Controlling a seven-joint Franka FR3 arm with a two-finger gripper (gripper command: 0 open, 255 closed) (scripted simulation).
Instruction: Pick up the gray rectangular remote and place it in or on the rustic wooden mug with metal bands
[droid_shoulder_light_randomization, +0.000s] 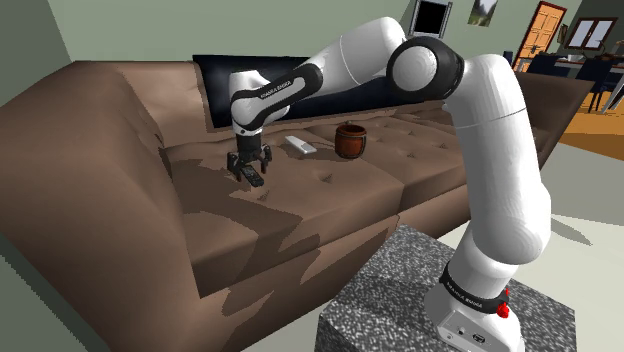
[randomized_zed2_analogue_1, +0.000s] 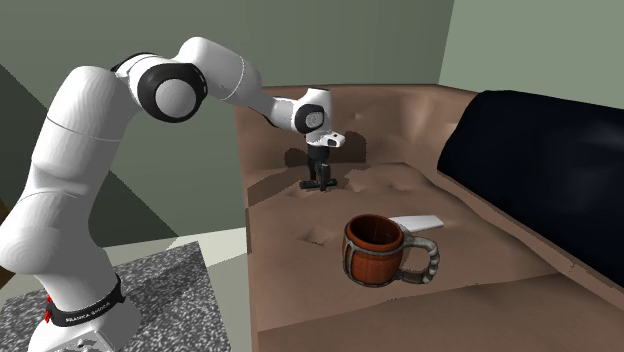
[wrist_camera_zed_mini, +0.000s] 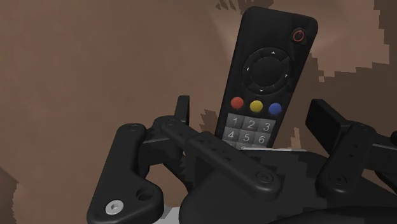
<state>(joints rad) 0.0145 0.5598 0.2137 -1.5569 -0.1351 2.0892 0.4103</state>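
Observation:
A black remote (wrist_camera_zed_mini: 266, 70) with red, yellow and blue buttons lies flat on the brown sofa seat (droid_shoulder_light_randomization: 330, 190). My gripper (wrist_camera_zed_mini: 254, 111) hangs just above its number-pad end, open, one finger on each side and neither touching it. In the shoulder view the gripper (droid_shoulder_light_randomization: 247, 165) points down over this dark remote (droid_shoulder_light_randomization: 252, 180). A light grey rectangular remote (droid_shoulder_light_randomization: 300, 146) lies further along the seat, beside the wooden mug with metal bands (droid_shoulder_light_randomization: 351, 140). The mug (randomized_zed2_analogue_1: 385, 250) stands upright, and the grey remote (randomized_zed2_analogue_1: 418, 220) lies just behind it.
A dark cushion (randomized_zed2_analogue_1: 540, 170) leans against the sofa back behind the mug. The sofa's armrest (droid_shoulder_light_randomization: 90, 160) rises at the shoulder view's left. My speckled stand (droid_shoulder_light_randomization: 400, 280) sits against the sofa's front edge.

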